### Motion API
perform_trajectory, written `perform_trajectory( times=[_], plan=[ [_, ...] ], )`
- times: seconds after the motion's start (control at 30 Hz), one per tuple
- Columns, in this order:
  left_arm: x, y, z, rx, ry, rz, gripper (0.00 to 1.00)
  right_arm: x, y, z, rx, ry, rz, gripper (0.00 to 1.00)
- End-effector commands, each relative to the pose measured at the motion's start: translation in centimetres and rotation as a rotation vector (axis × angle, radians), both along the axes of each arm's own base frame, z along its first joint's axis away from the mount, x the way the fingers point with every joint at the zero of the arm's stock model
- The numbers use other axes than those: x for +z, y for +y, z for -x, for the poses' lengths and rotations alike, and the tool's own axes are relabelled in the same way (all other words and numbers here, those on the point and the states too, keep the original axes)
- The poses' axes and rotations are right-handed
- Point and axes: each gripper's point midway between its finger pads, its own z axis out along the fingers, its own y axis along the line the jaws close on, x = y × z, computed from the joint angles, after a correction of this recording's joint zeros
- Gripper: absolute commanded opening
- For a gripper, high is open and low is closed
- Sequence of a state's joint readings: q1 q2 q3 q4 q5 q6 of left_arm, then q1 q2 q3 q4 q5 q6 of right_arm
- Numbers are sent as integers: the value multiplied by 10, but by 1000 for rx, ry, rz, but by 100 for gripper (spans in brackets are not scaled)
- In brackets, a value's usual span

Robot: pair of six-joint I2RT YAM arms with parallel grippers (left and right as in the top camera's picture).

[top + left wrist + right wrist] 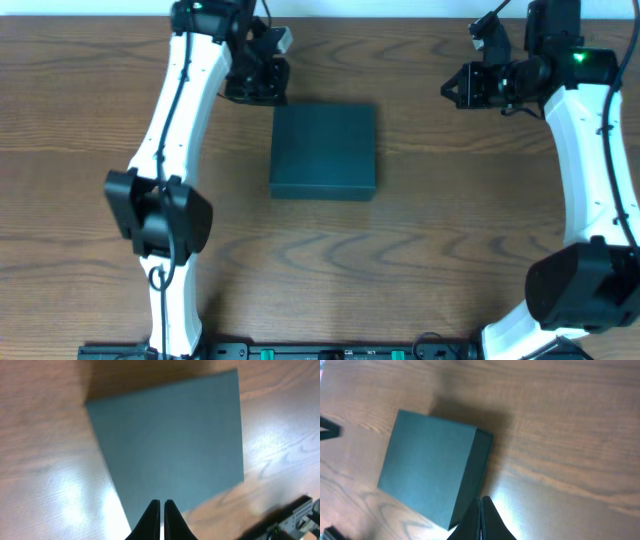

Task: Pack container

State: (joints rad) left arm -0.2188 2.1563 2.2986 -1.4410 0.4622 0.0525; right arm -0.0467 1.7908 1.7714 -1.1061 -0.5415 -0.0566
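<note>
Closed teal container sits mid-bench; packing looks finished. The left gripper, jaws together and empty, hangs just off its 11 o'clock corner. The right gripper, also together and empty, waits well apart at 2 o'clock. Drawing both arms back likely comes next.

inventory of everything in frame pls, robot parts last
container: 1, dark teal-green, table centre, lid closed
table: 1, brown wood grain, under everything
base rail: 1, black, near table edge
arms: 2, white with black joints; left arm and right arm flank the container
left claw: 1, black, shut, empty, by the container's far-left corner
right claw: 1, black, shut, empty, off the container's far-right side, apart from it
</note>
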Motion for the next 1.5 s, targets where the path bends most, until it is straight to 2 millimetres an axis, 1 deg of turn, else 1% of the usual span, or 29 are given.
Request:
perform_trajectory(
  times=[0.0, 0.07, 0.13, 0.2, 0.27, 0.3, 0.33, 0.37, 0.43, 0.53, 0.63, 0.7, 0.73, 0.77, 0.83, 0.93, 0.97, 1.0, 1.03, 1.07, 1.2, 1.33, 1.4, 1.47],
  plan=[
    [49, 14, 17, 11, -115, -43, 6, 29, 5, 19, 32, -53, 9, 2],
    [65, 21, 28, 13, -155, -88, 6, 38, 7, 35, 37, -62, 43, 2],
    [81, 20, 42, 0, -189, -86, 6, 50, 12, 52, 44, -97, 75, 2],
    [92, 19, 58, -22, -214, -83, 6, 62, 20, 71, 65, -149, 84, 2],
    [97, 20, 78, -42, -228, -83, 6, 70, 29, 97, 88, -204, 82, 2],
    [98, 22, 88, -46, -231, -82, 6, 71, 31, 108, 90, -219, 77, 2],
    [96, 25, 103, -55, -237, -83, 6, 69, 32, 125, 80, -228, 66, 2],
    [94, 29, 115, -62, -242, -84, 6, 67, 33, 137, 73, -231, 56, 1],
    [86, 36, 141, -67, -248, -83, 6, 58, 34, 164, 59, -228, 36, 2],
    [68, 48, 186, -69, -265, -76, 6, 33, 37, 204, 56, -206, 13, 2],
    [42, 54, 235, -71, -272, -24, 6, -5, 40, 245, 52, -161, -21, 2],
    [24, 58, 264, -52, -281, 11, 6, -26, 42, 267, 32, -125, -66, 2],
    [16, 59, 275, -37, -287, 30, 6, -35, 44, 277, 18, -108, -99, 2],
    [9, 61, 286, -12, -296, 48, 6, -41, 47, 286, 12, -99, -134, 2],
    [-2, 66, 300, 32, -327, 71, 6, -47, 48, 296, 2, -106, -172, 2],
    [-8, 68, 308, 89, -377, 111, 6, -48, 46, 302, -18, -138, -197, 1],
    [-8, 69, 308, 110, -396, 125, 7, -46, 46, 303, -17, -152, -200, 5],
    [-4, 69, 308, 145, -412, 147, 41, -46, 46, 303, -27, -148, -208, 45],
    [-2, 69, 306, 167, -416, 159, 82, -46, 46, 303, -38, -138, -214, 69],
    [0, 68, 304, 186, -419, 171, 95, -46, 46, 303, -47, -132, -219, 99],
    [10, 65, 295, 224, -450, 209, 95, -46, 46, 303, -55, -126, -223, 99],
    [16, 64, 288, 323, -427, 263, 95, -45, 39, 294, -104, -152, -204, 99],
    [25, 62, 281, 324, -467, 284, 95, -46, 39, 294, -108, -149, -200, 99],
    [27, 62, 279, 325, -481, 286, 95, -46, 39, 294, -108, -147, -199, 99]
  ],
)
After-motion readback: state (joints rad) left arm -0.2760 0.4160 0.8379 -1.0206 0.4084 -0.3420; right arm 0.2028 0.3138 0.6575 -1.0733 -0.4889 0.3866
